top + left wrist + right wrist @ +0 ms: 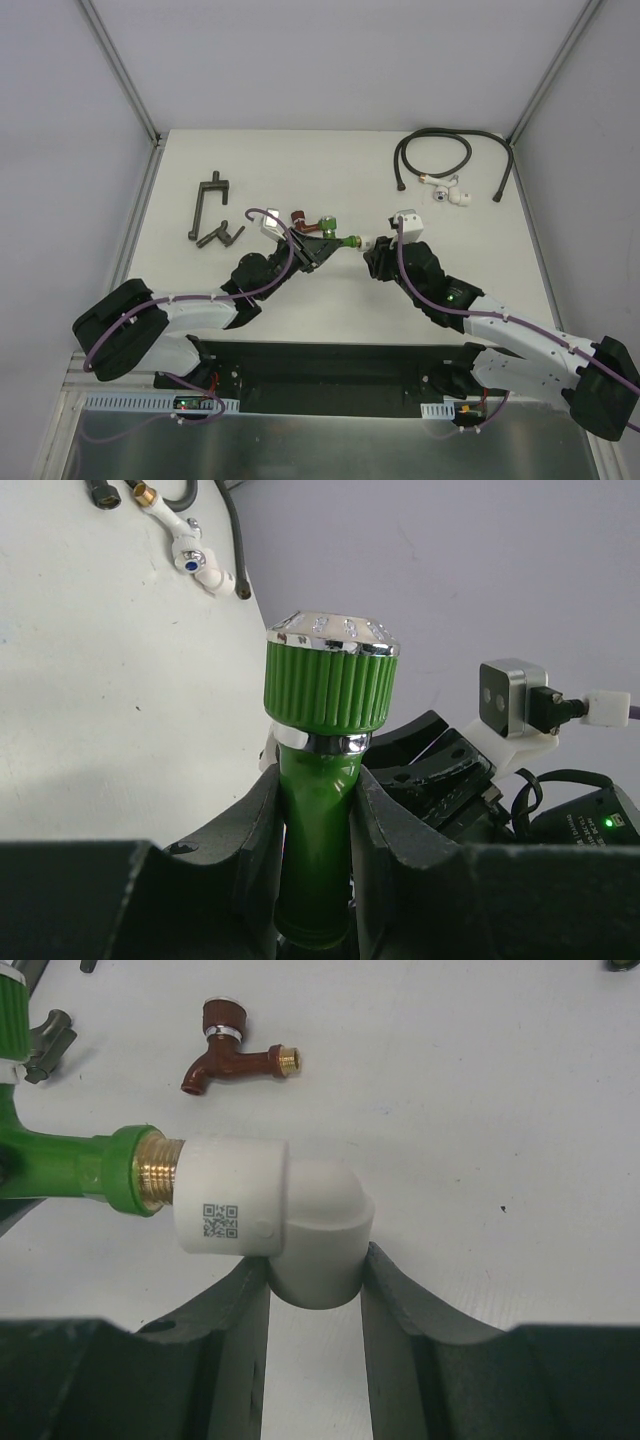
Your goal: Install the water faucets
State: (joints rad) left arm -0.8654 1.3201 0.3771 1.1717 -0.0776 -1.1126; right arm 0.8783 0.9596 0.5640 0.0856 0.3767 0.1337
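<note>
Left claw (pixel 318 810) clamped on green faucet (pixel 328 680) stem. Right claw (pixel 315 1280) clamped on elbow (pixel 235 1210). Faucet thread enters elbow mouth, left of right claw. Red faucet (pixel 228 1055) lies beyond it, apart.

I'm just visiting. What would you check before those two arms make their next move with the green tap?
1. Left tool gripping green faucet: ok.
2. Right tool gripping white elbow: ok.
3. Faucet's brass thread lined up with elbow: ok.
4. Thread fully screwed in: not ok, brass showing.
5. Red faucet fitted: not ok, lies loose on table.
</note>
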